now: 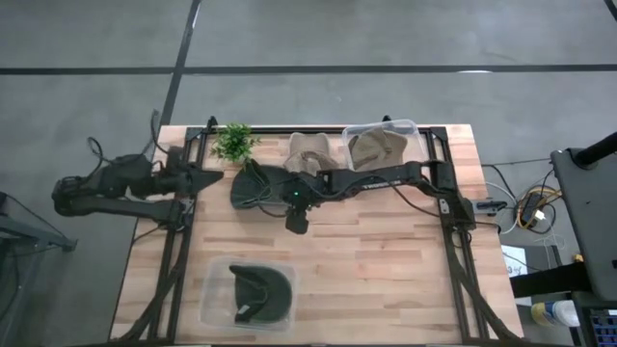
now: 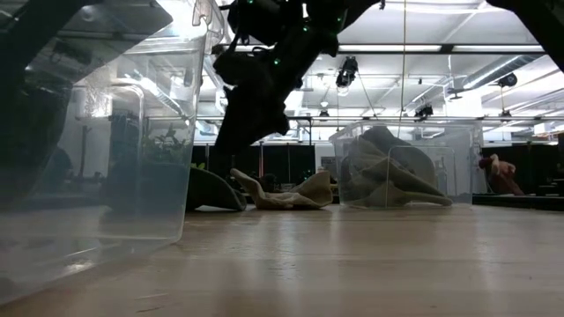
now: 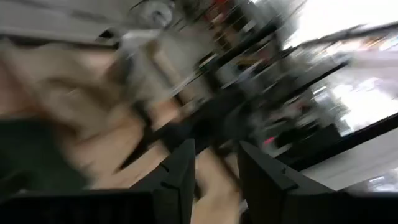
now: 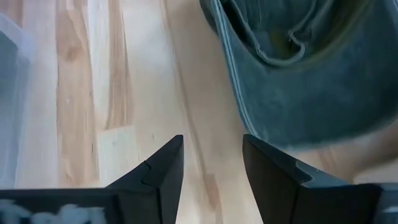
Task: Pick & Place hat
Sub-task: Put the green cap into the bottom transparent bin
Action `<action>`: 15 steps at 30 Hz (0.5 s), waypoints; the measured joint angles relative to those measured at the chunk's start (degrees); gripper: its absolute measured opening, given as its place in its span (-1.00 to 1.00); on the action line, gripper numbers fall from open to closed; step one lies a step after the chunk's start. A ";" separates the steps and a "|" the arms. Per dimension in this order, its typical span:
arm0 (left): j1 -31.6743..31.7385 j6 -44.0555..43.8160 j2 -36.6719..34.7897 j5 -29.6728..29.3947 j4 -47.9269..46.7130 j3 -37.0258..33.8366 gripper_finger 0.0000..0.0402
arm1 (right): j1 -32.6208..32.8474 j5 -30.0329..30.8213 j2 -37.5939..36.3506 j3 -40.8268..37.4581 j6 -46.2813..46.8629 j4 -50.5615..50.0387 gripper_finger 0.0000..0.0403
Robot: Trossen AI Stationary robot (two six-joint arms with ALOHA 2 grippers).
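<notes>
Right claw (image 4: 211, 171) hovers open beside dark hat (image 4: 298, 68).

Looks like a robotics lab or test hall inside a large industrial building. Butcher-block bench (image 1: 386, 260) at the centre of the high view, framed by black metal rails (image 1: 453, 222), standing on a bare grey concrete floor (image 1: 308, 39) crossed by dark seam lines. Cables and plugs (image 1: 525, 207) trailing off the right edge, beside a dark equipment stand (image 1: 588, 202). In the low view, an open ceiling across the upper right with long strip lights (image 2: 397, 48), ducts and hanging fixtures. More benches and racks, dim, across the middle distance. Clear plastic bins (image 2: 123, 132) serving as test props.
</notes>
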 joint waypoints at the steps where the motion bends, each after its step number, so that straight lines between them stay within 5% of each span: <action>1: 0.00 0.39 0.70 0.01 -2.79 0.50 -0.44 | 0.08 -0.07 -0.25 0.23 0.53 -1.27 -0.23; 6: -0.02 6.02 5.35 2.45 -11.31 2.15 -0.44 | 0.40 -4.45 -2.28 1.94 3.27 -7.55 -0.28; 15: -0.02 19.44 16.93 13.35 -11.74 3.23 -0.44 | 1.83 -16.45 -5.98 3.04 9.00 -10.70 -0.36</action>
